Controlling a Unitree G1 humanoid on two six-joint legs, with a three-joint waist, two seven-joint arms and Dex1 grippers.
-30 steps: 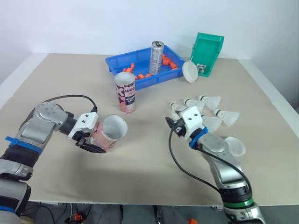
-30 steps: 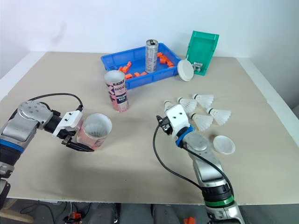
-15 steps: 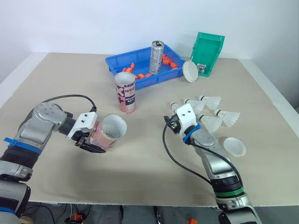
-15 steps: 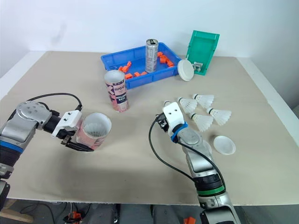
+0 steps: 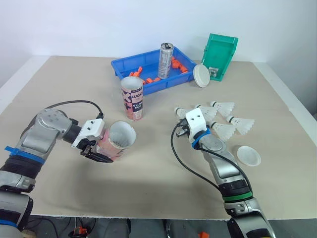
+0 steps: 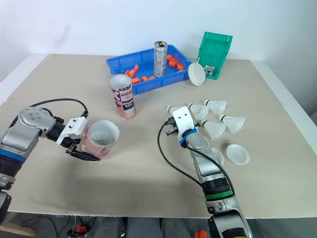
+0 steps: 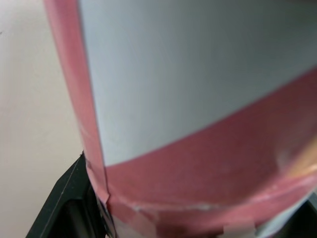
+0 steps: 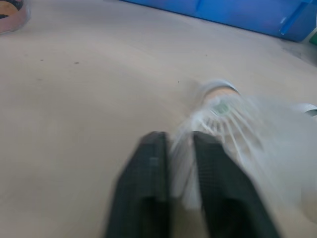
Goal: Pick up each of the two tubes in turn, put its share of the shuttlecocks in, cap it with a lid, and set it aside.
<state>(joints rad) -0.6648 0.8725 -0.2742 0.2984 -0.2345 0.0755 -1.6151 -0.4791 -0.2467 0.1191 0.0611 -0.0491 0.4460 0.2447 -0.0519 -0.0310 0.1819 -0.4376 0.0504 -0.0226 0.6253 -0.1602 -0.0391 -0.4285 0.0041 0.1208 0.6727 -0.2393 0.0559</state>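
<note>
A: So where's everything on the table (image 5: 148,188)?
B: Tube (image 5: 119,140) is tilted at 8 o'clock, clamped in the left gripper (image 5: 101,148). Right gripper (image 8: 179,141) at 3 o'clock, narrow, pinching a shuttlecock (image 8: 223,106) by its feathers.

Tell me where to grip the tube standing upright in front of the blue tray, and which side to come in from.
Grip the standing tube around the middle of its round wall, fingers level on either side. Come in from the near side: the blue tray sits close behind it, and its open mouth faces up, so a grip from above would probably block loading.
</note>
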